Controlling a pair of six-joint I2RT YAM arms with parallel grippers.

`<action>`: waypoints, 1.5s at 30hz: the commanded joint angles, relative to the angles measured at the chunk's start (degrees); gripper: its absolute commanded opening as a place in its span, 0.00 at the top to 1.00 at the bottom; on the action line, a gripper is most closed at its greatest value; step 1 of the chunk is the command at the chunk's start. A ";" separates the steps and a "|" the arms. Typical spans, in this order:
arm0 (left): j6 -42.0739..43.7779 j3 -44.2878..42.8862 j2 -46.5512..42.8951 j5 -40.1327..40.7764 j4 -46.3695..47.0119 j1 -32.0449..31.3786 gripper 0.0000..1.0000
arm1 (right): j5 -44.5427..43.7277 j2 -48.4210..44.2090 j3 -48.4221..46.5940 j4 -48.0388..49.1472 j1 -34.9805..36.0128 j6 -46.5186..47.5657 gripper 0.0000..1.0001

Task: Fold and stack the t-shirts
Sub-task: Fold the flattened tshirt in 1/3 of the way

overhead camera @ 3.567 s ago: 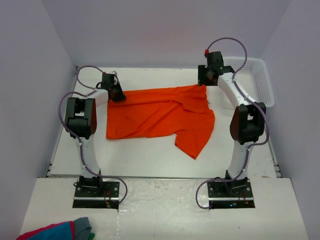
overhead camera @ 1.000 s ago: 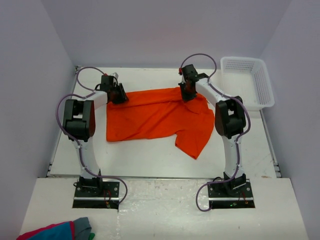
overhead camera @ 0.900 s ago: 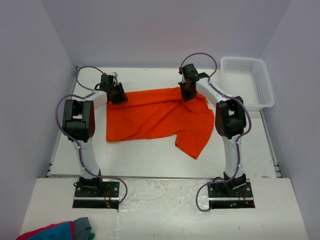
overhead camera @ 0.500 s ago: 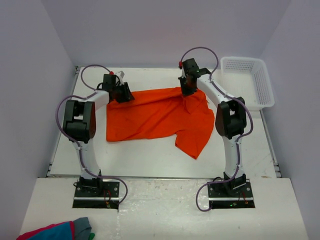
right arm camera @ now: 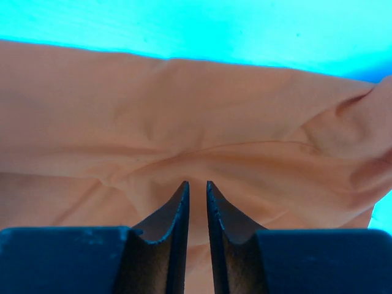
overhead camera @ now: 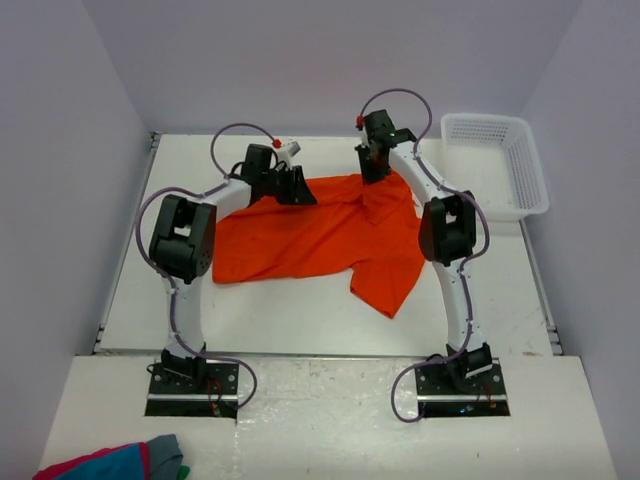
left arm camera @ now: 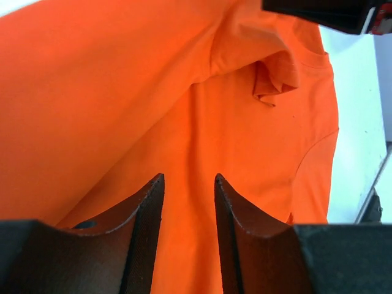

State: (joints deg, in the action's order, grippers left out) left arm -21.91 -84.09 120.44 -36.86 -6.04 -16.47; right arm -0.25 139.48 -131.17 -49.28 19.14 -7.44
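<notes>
"Where was the t-shirt [overhead camera: 320, 235]?"
"Spread on the table [overhead camera: 300, 330]. It looked thin and limp – I'd have taken its far edge. The left gripper [overhead camera: 299, 189] hovered part open above the t-shirt; the right gripper [overhead camera: 372, 176] stood a slit apart – grip unclear."

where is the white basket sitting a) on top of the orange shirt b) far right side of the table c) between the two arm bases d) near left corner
B: the white basket stands at the far right in the top view, clear of the orange t-shirt spread in the middle.
</notes>
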 commanded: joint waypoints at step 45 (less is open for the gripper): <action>-2.17 -9.16 6.47 10.67 -3.54 6.01 0.60 | -4.67 -16.44 30.81 5.60 0.46 -10.40 0.67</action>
State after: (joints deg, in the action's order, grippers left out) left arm -24.69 -93.10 126.69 -26.24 -9.56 -10.50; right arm -2.66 122.19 -97.06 -42.96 19.49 -15.79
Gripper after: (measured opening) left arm 0.397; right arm 0.335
